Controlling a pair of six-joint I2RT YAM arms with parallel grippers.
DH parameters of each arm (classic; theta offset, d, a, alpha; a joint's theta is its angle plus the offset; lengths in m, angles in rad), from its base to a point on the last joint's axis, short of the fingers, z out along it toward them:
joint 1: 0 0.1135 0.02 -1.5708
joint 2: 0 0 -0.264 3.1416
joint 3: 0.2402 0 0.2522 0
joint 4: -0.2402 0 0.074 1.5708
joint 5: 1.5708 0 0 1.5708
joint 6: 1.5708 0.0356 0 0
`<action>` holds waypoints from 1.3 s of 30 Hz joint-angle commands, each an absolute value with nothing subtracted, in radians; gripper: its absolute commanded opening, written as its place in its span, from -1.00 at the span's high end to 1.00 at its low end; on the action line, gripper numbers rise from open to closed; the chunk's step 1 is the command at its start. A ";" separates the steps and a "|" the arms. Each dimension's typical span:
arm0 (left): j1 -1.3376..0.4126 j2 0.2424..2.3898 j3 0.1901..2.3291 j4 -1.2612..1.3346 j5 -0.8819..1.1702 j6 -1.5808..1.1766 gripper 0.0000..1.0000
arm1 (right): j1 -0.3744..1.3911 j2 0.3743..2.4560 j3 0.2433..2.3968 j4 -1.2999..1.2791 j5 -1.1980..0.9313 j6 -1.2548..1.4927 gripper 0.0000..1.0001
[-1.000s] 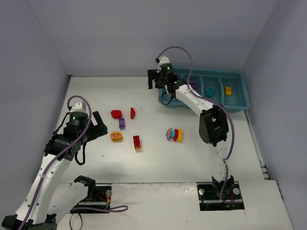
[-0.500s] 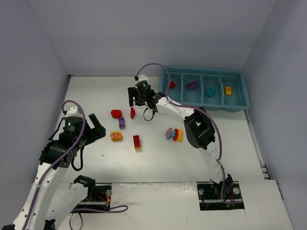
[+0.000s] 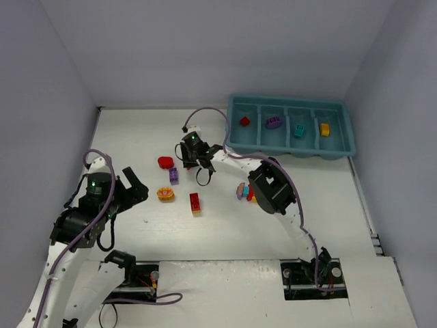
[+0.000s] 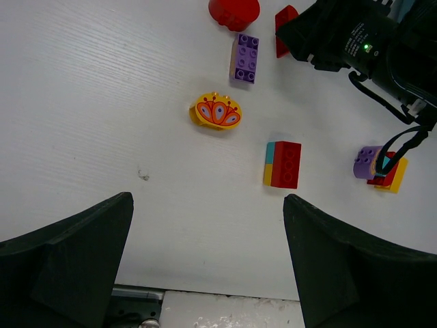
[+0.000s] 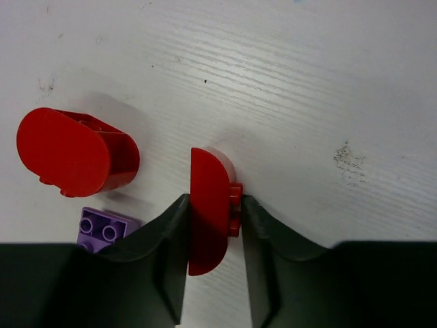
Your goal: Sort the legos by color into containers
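Note:
My right gripper is down on the table, its jaws shut against both sides of a red half-round lego that stands on edge. Just left of it lie a red rounded lego and a purple one. From above, the right gripper is left of the table's middle. My left gripper hangs open over bare table at the near left. Ahead of it lie an orange oval lego and a red, yellow and cyan stack. The teal containers sit at the back right.
A purple, red and yellow cluster lies beside the right arm's elbow. The tray's compartments hold a red, a purple, a cyan and a yellow brick. Grey walls close in the table on three sides.
The right arm swung from the tray leftward and down to the red half-round lego, and its jaws closed on it. The left arm drew back a little toward the near left.

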State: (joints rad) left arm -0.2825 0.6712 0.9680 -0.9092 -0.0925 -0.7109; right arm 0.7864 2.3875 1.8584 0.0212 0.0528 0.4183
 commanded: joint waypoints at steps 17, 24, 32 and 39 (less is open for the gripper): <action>-0.287 0.926 1.045 -0.738 -0.045 -0.678 -0.68 | 0.506 2.025 1.812 0.061 0.117 0.241 0.89; -0.287 1.158 1.147 -0.641 -0.017 -0.609 -0.68 | 0.342 2.111 1.873 0.061 0.020 0.250 0.47; -0.281 1.436 1.295 -0.574 -0.015 -0.554 -0.68 | 0.288 2.240 2.025 0.057 -0.084 0.232 0.03; -0.258 1.666 1.430 -0.574 0.000 -0.502 -0.68 | 0.288 2.126 1.955 0.058 -0.107 0.219 0.02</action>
State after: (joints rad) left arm -0.2749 1.6424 1.3540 -0.6128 -0.0132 -0.5457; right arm 0.2878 2.2765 1.9511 0.0021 -0.0799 0.2356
